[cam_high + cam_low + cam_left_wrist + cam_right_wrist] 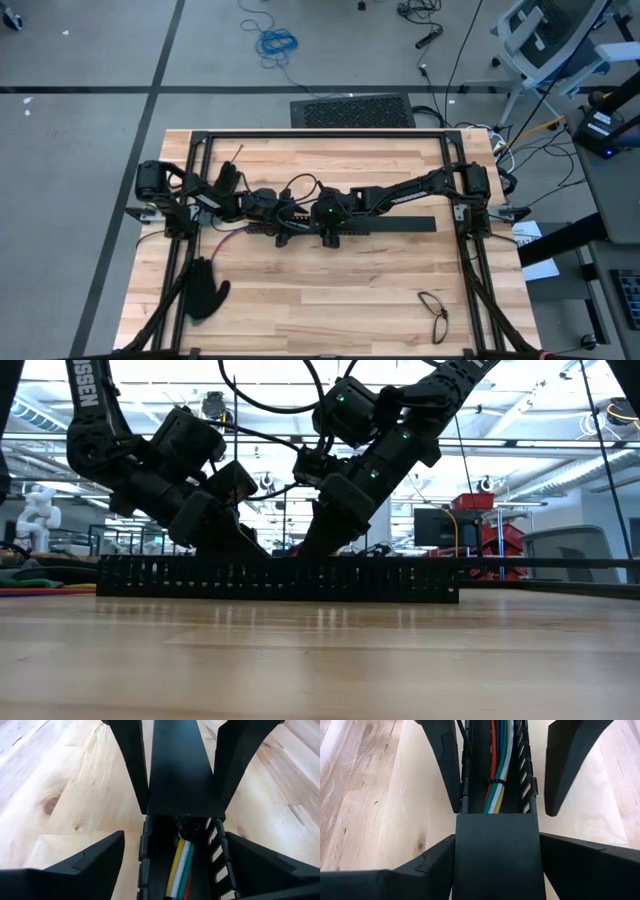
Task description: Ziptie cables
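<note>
High view shows us, starting at the left, a black glove (pixel 205 290) lying on the wooden table (pixel 330 290) near the front left corner. Next comes the left gripper (pixel 283 218), lowered at the left part of the long black slotted duct (pixel 400 224) that runs across the middle of the table. In the left wrist view its fingers (pixel 85 870) stand spread on either side of the duct, clasping nothing. The cables (pixel 181 868) lie inside the channel, yellow, white, green and red side by side, partly roofed by a flat black cover (pixel 181 775).

Moving right, the right gripper (pixel 328 228) meets the left one almost nose to nose over the same duct. Its fingers (pixel 415 875) are also parted, straddling the channel walls without grasping. In the right wrist view a thin dark ziptie (pixel 495 782) already rings the cables inside the channel, just beyond the cover's edge. Farther right, a small loop of dark wire (pixel 434 310) lies alone near the front right corner.

We judge the tying step is done at this spot, and the work in hand is seating the cover over the bundle. The next move calls for both grippers to press or slide the cover evenly, keeping the wires tucked below the slotted walls so that none is pinched.
</note>
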`<act>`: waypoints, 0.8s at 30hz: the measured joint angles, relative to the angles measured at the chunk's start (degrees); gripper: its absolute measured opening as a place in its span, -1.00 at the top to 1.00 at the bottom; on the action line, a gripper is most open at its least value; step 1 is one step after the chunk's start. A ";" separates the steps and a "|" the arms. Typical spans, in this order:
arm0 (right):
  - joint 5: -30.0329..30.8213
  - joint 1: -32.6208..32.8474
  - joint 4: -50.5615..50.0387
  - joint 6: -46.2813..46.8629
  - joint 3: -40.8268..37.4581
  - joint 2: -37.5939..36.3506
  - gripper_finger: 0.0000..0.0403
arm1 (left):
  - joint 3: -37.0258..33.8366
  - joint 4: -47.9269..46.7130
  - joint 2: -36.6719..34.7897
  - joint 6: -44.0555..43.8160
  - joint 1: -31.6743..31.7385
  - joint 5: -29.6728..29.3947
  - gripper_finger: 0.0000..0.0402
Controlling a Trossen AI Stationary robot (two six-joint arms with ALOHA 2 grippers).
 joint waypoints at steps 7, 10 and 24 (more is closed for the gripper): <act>-0.02 0.00 0.02 0.00 0.00 0.00 -0.23 | 0.00 -0.10 0.03 0.00 -0.04 0.56 -0.42; -0.02 0.00 0.02 0.00 0.00 0.00 -0.23 | 0.03 0.12 0.55 -0.22 -0.04 0.66 -0.37; 0.00 0.00 0.02 0.00 0.00 0.00 -0.23 | 0.03 0.25 1.18 -1.37 -0.03 1.10 -0.17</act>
